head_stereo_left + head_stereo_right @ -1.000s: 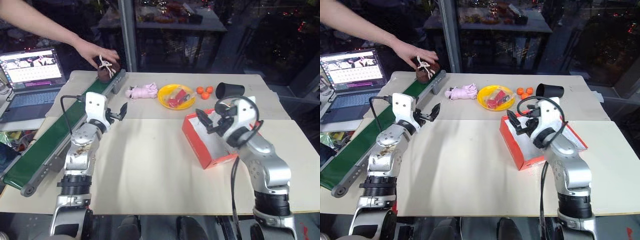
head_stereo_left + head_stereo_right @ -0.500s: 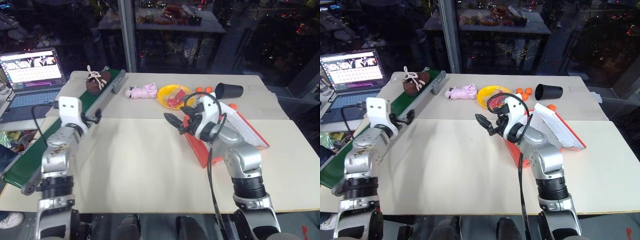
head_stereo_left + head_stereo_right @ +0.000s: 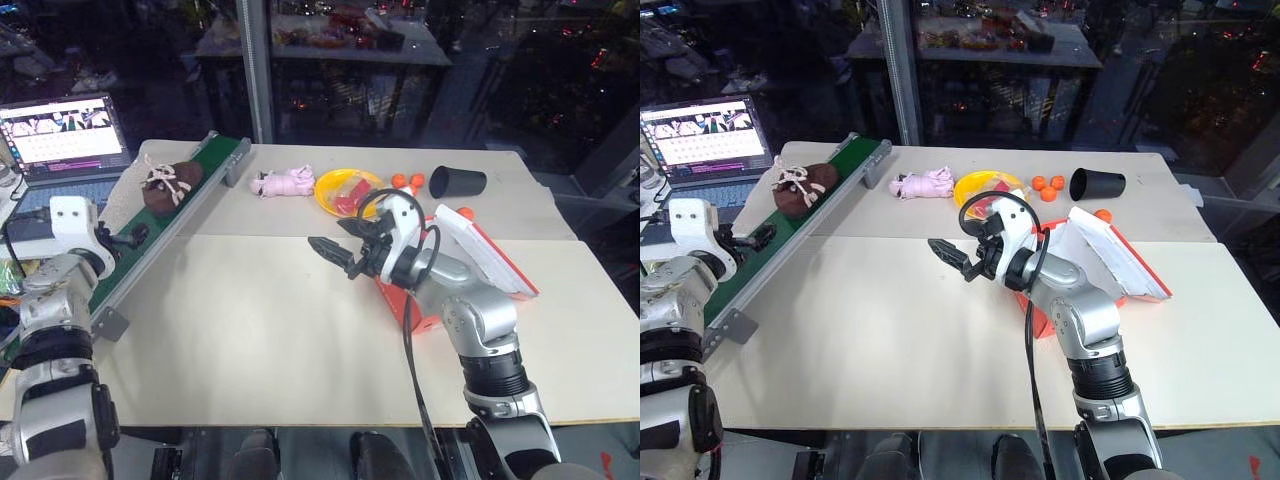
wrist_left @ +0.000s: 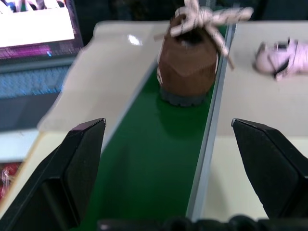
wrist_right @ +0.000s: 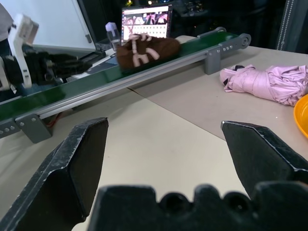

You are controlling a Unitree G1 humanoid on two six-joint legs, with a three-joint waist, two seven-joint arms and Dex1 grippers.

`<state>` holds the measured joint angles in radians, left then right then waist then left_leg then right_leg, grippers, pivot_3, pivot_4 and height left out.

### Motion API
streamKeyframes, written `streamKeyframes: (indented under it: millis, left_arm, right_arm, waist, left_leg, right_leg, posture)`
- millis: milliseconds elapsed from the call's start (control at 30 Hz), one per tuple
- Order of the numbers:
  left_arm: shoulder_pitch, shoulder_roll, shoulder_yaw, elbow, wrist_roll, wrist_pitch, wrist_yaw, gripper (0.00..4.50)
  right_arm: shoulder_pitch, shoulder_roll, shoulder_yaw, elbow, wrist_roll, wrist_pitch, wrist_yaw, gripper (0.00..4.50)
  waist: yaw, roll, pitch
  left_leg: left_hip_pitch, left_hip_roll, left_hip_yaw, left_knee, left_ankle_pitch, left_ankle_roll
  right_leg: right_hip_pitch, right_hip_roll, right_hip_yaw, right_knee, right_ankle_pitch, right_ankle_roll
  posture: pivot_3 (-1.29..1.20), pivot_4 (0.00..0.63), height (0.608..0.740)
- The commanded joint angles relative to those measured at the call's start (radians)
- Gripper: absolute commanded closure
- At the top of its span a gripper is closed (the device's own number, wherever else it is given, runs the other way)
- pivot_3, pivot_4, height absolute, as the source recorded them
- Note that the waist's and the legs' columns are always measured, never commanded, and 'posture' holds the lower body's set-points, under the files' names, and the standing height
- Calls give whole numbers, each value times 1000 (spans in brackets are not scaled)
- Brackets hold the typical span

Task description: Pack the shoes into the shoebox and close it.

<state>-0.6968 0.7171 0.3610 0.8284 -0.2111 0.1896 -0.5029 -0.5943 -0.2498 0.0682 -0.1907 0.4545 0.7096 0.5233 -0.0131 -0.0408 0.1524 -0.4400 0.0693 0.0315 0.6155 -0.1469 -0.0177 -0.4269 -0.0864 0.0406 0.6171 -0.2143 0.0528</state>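
beige table [image 3: 280,330] | dark glass wall [image 3: 520,70] | metal pillar [image 3: 256,70]

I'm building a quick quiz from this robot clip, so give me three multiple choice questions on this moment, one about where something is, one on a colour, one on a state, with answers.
1. Where is the dark brown fuzzy shoe with cream laces?
A. inside the box
B. on the green conveyor belt
C. on the yellow plate

2. What colour is the soft bundle lying beside the yellow plate?
A. pink
B. blue
C. black

3. How do the fingers of the right gripper stand?
A. shut on the shoe
B. shut on nothing
C. open, holding nothing

Answers:
1 B, the shoe sits on the green conveyor belt at the table's left edge.
2 A, the bundle is pale pink.
3 C, the right wrist view shows its two black fingers wide apart above the table, nothing between them, beside the red-orange cardboard shoebox.
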Motion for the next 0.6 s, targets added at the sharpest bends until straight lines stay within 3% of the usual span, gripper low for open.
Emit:
streamKeyframes:
  millis: [33,533,567,600]
  left_arm:
    - [-58,28,-18,94,21,-79,-24,0]
    - [-109,49,-14,353,32,-163,-11,0]
    - [-112,46,-16,358,33,-159,-11,517]
    - [-113,42,-21,361,37,-161,-18,677]
  right_arm:
    - [-28,-8,-9,-69,27,11,12,17]
    - [-16,-75,-31,-118,17,85,-9,17]
    - [-17,-77,-33,-122,16,88,-13,0]
    - [-17,-79,-34,-124,15,92,-17,0]
  waist:
    - [1,0,0]
    - [-1,-1,0]
    - [-1,-1,0]
    - [-1,-1,0]
  left_leg:
    - [0,0,0,0,0,0]
    - [0,0,0,0,0,0]
    - [0,0,0,0,0,0]
    - [0,0,0,0,0,-1]
  right_leg:
    - [0,0,0,0,0,0]
    - [-4,0,0,9,-2,-2]
    - [-4,0,0,10,-2,-2]
    - [-5,0,0,10,-2,-2]
  posture:
    - [0,150,740]
    - [0,150,740]
    - [0,150,740]
    - [0,150,740]
